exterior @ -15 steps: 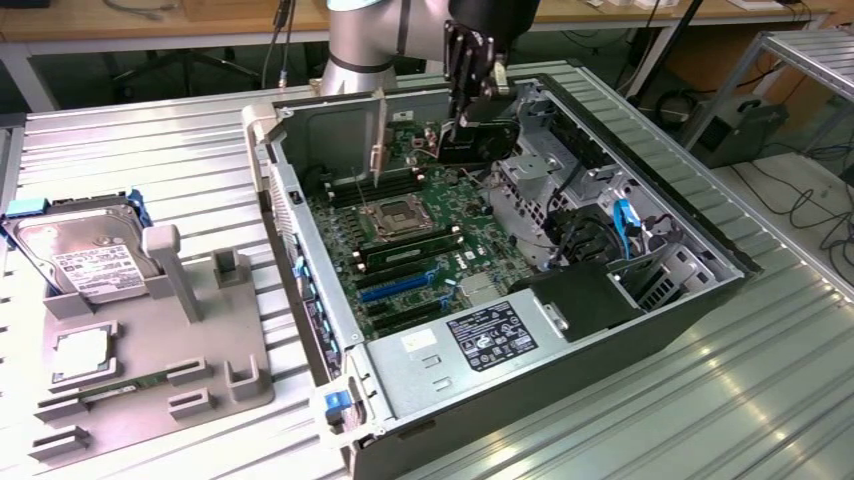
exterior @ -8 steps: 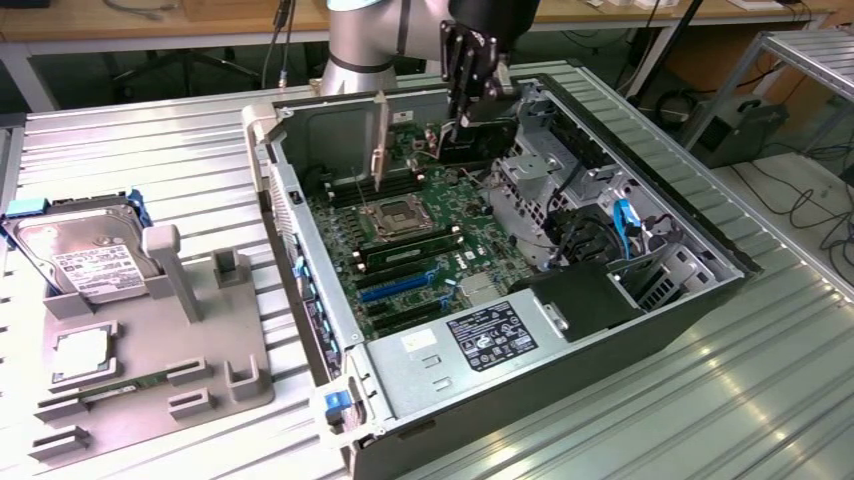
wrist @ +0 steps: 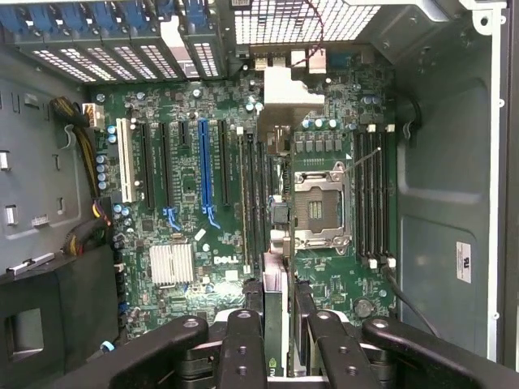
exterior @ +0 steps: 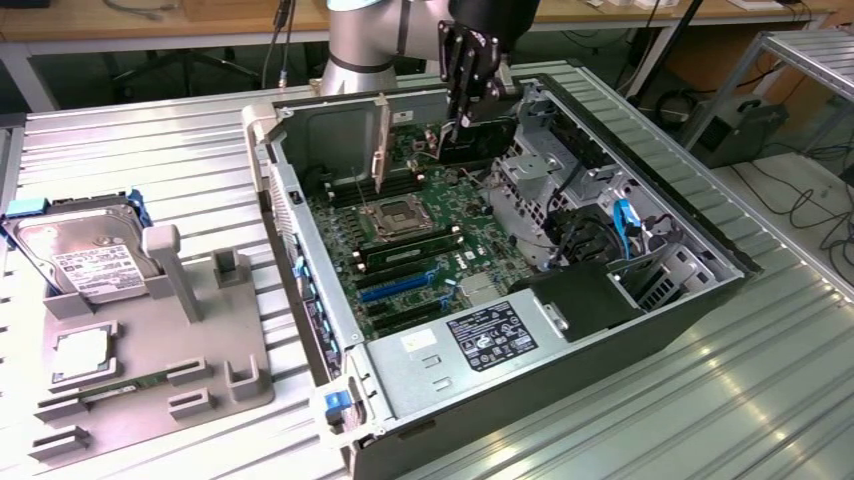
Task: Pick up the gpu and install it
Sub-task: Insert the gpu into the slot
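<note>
Your gripper [exterior: 458,122] fingers pinch the thin flat dark gpu card with silvery bracket [exterior: 379,145], held upright over the green motherboard [exterior: 414,250] inside the open black computer case [exterior: 641,330]. Picked up, not yet seated.

The gpu [wrist: 276,316] shows edge-on, its lower part hidden between the gripper [wrist: 280,340] fingers

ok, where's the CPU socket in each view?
Exterior view: CPU socket sits mid-motherboard, between two banks of memory slots.
Wrist view: CPU socket lies between the same two banks.
Shared landmark: the blue slot.
</note>
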Robot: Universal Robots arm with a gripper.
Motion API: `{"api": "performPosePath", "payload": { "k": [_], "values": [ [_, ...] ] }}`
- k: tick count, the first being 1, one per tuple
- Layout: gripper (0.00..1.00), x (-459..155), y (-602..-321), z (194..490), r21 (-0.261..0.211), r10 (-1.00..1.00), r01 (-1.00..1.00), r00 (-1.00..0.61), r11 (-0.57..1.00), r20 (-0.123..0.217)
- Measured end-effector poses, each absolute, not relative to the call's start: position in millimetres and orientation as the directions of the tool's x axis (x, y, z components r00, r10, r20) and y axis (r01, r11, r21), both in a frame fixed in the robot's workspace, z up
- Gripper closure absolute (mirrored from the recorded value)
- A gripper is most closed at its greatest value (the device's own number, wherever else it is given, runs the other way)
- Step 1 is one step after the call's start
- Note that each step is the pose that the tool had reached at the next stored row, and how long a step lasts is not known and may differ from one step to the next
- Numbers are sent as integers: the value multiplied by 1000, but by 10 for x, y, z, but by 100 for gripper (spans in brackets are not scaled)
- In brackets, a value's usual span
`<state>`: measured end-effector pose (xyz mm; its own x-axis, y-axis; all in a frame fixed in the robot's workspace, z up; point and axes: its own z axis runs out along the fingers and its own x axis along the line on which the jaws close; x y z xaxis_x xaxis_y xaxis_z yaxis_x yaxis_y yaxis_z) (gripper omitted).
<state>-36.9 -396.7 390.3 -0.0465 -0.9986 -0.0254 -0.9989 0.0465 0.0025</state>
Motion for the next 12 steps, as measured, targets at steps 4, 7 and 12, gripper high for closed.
{"api": "performPosePath", "payload": {
  "k": [4, 7, 12],
  "values": [
    [74, -371, -3976, 3903, 3, -999, -999, -47, 46, -25],
    [74, -377, -3994, 3902, 3, -999, -999, -47, 46, -26],
    [74, -386, -4021, 3895, 3, -999, -999, -47, 46, -27]
  ]
}}
